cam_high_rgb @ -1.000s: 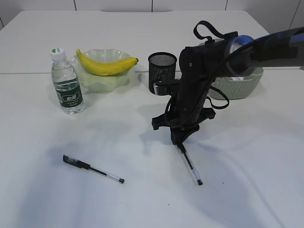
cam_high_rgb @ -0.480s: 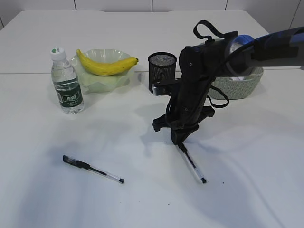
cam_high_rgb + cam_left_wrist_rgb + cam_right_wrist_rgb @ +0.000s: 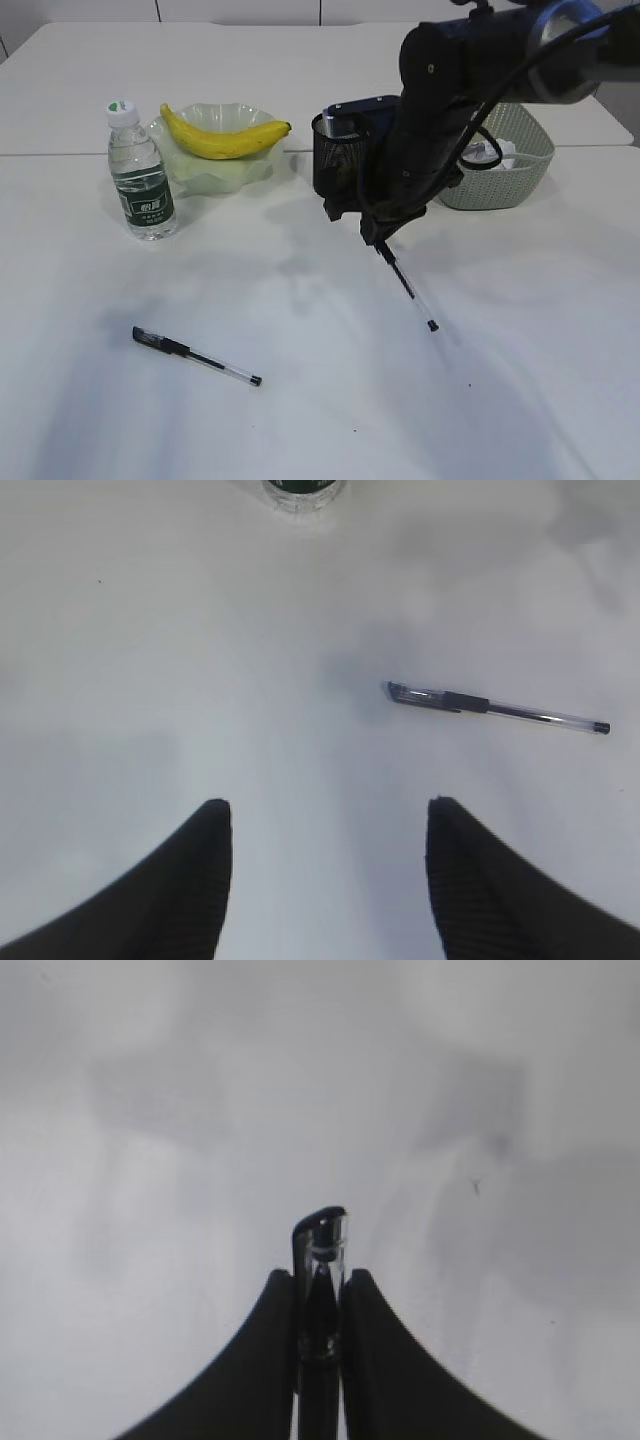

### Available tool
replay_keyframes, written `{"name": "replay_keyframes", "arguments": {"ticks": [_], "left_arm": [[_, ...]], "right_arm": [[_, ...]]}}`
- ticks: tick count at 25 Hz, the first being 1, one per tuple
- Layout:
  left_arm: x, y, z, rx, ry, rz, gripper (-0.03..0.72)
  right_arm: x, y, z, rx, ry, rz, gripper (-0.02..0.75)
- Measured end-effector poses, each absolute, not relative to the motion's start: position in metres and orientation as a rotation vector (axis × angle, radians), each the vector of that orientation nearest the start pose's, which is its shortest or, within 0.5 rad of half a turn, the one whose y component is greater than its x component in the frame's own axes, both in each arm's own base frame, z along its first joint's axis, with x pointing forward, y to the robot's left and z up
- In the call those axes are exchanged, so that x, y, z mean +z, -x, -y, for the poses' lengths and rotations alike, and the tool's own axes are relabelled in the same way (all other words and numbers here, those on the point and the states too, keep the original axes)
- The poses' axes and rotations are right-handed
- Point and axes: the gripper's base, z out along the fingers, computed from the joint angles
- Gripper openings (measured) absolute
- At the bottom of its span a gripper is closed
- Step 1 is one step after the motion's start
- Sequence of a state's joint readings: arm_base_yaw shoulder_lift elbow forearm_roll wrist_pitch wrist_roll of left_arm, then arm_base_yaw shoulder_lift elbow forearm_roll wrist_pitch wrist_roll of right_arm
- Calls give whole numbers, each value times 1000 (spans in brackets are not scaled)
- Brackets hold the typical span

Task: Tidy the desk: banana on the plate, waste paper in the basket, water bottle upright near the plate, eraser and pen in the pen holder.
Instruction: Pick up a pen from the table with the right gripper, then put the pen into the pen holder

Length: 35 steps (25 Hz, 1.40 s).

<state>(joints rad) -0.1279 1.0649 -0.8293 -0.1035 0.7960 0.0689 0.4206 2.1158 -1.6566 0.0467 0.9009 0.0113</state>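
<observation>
My right gripper (image 3: 383, 240) clenches a pen (image 3: 408, 288); I should carry it to the pen holder (image 3: 338, 150) at eleven o'clock, tip upright; left gripper (image 3: 325, 865) gapes idle.

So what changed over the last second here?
The right claw, shut on one pen, has risen and swung back toward the pen holder, lifting that pen off the table. Unchanged: the other pen on the table, water bottle, banana on the plate, basket.
</observation>
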Motion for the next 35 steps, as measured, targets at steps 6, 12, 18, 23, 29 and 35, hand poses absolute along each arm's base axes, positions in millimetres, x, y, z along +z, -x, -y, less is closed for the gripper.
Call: {"name": "replay_keyframes", "arguments": {"ticks": [6,12,18,23,29,35], "left_arm": [[300,-199,32,-146,-186,-2508,435],[300,-199,32,-146,-186,-2508,435],[300,-199,32,-146,-186,-2508,435],[300,-199,32,-146,-186,-2508,435],[300,-199,32,-146,-186,-2508,435],[300,-199,32,-146,-186,-2508,435]], "right_arm": [[228,-404,-182,146,545,-2677,62],[263,-401,-179,148,534,-2535,62],[282,-403,-177,123,540,-2416,61],[288,-408,-178,117,540,-2329,61],[297,-416,-182,145,520,-2189,61],[308,-422,-185,160,510,-2042,61]]}}
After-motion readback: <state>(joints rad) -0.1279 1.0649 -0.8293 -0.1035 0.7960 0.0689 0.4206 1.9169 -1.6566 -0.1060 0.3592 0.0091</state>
